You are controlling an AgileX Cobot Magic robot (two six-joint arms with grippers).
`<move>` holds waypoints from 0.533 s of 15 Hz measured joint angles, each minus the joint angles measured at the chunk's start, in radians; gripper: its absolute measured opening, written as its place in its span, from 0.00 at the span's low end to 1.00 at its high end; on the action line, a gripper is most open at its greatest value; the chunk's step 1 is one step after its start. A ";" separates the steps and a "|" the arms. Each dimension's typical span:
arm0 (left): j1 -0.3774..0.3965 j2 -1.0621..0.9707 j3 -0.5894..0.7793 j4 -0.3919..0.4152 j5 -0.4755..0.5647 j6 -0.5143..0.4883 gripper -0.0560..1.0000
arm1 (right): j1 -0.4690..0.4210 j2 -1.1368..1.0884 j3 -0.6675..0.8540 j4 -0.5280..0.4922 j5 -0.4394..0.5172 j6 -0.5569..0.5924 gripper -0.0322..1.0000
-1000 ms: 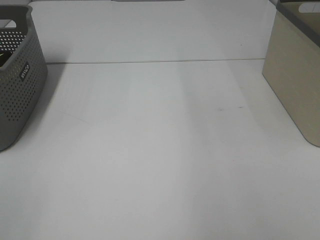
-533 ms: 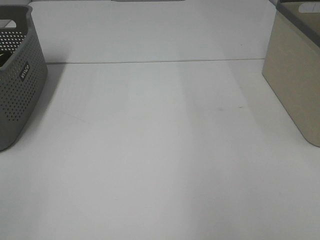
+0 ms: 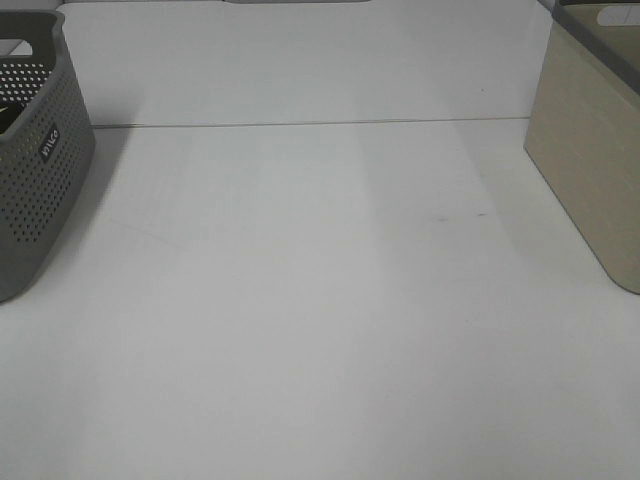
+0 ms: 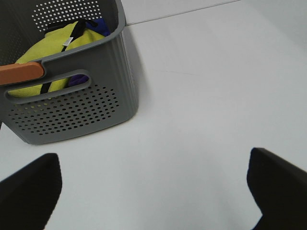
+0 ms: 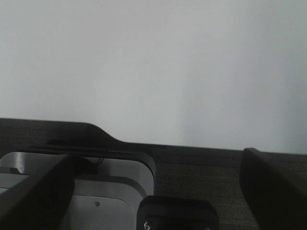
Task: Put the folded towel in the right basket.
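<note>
The right basket (image 3: 592,165) is beige with a dark rim and stands at the table's right edge. No folded towel shows on the table. In the left wrist view a yellow-green cloth bundle (image 4: 62,45) lies inside the grey perforated left basket (image 4: 72,110); I cannot tell whether it is the towel. My left gripper (image 4: 153,189) is open and empty, over bare table beside that basket. My right gripper (image 5: 156,189) is open and empty, facing down at the white table top and its dark near edge. Neither gripper shows in the exterior high view.
The grey basket (image 3: 40,170) stands at the table's left edge. Inside it are also a blue item (image 4: 98,23) and an orange bar (image 4: 21,73) across its rim. A white table (image 3: 320,300) lies between the baskets. A metal base plate (image 5: 76,191) sits under the right wrist.
</note>
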 joint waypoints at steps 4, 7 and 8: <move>0.000 0.000 0.000 0.000 0.000 0.000 0.99 | 0.000 -0.337 0.176 -0.020 -0.044 0.000 0.87; 0.000 0.000 0.000 0.000 0.000 0.000 0.99 | 0.000 -0.542 0.198 -0.020 -0.109 -0.006 0.86; 0.000 0.000 0.000 0.000 0.000 0.000 0.99 | 0.000 -0.600 0.204 -0.020 -0.119 -0.006 0.86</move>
